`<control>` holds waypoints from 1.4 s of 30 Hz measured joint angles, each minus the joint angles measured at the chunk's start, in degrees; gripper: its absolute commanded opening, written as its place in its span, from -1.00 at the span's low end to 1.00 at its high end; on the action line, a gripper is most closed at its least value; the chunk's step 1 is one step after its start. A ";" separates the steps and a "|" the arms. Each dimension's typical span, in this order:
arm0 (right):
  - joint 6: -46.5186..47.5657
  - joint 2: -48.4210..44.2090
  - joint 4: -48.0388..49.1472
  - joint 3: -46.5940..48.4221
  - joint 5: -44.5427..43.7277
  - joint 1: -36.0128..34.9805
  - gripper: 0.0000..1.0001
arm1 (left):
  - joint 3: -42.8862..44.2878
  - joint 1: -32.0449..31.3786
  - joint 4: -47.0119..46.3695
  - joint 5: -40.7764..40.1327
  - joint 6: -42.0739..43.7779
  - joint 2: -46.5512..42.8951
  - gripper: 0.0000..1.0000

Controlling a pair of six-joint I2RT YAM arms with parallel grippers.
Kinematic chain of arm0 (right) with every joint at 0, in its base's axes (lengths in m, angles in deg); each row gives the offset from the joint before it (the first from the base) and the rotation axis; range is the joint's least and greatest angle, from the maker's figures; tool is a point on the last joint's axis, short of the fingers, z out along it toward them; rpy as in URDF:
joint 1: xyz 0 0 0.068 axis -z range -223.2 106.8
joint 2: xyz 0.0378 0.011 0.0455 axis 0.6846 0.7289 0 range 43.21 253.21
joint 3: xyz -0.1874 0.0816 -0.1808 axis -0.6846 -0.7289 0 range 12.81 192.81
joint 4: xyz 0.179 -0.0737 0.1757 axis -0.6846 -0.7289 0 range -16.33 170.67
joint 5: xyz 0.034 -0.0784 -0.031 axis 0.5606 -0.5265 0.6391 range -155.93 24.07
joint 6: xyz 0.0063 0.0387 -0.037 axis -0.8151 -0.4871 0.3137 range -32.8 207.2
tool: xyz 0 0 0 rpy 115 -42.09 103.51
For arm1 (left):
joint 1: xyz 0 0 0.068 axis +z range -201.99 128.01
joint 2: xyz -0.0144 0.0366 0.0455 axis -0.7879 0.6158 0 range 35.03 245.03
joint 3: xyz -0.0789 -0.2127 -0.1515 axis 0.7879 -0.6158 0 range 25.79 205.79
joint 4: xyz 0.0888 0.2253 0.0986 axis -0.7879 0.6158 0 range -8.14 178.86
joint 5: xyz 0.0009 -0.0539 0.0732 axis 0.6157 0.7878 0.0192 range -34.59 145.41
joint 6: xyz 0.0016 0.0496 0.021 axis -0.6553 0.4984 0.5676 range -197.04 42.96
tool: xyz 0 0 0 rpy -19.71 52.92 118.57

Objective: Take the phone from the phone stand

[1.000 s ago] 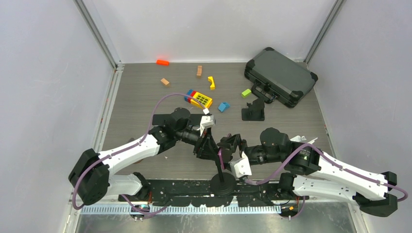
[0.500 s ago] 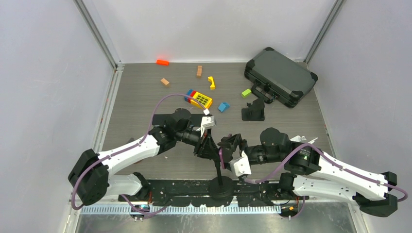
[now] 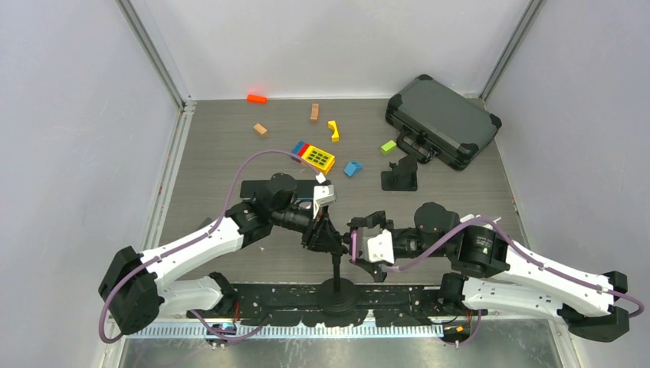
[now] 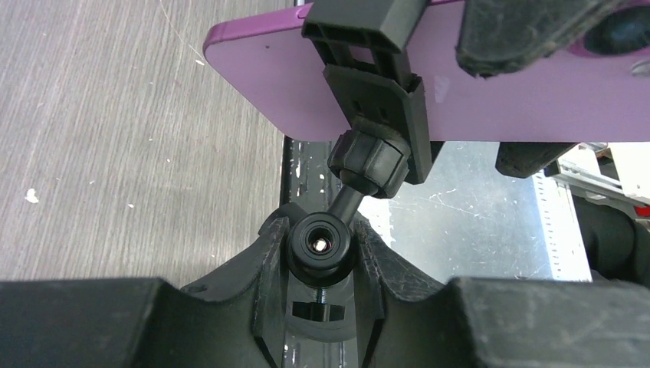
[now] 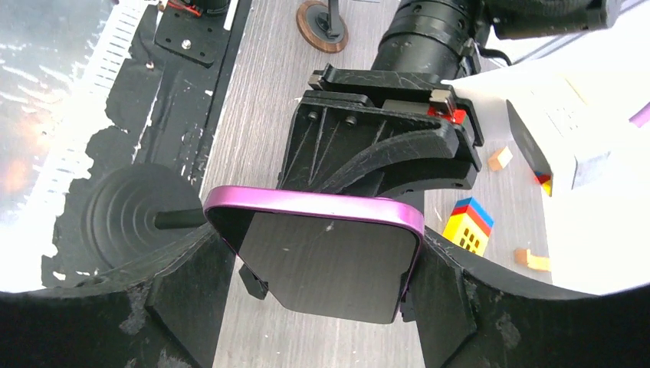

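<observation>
The phone has a purple case and a dark screen. It sits in the black clamp of the phone stand, and its purple back faces the left wrist camera. My right gripper is shut on the phone, one finger pressed on each long edge. My left gripper is shut on the stand's black ball joint below the clamp. From above, both grippers meet over the stand's pole and round base.
A grey hard case lies at the back right, with a second black stand in front of it. A yellow toy phone and several coloured blocks are scattered behind the arms.
My left gripper closed onto the stand's ball joint. The right wrist turned and shifted slightly away from me with the phone, and the stand's base slid a little to the left.
</observation>
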 measured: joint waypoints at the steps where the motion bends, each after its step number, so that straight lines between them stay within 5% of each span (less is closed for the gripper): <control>1: -1.68 -0.09 0.31 0.00 -0.70 -0.02 -1.00 | 0.00 0.00 0.02 -0.17 0.26 -0.17 -1.00; 16: -21.33 -0.26 4.68 0.02 -11.04 -0.09 -1.00 | 2.19 0.00 2.71 -3.76 2.82 -1.84 -1.00; 42: -47.10 6.16 -2.84 7.76 -25.11 -0.68 -1.00 | 3.72 0.04 4.87 -7.39 5.64 -2.78 -1.00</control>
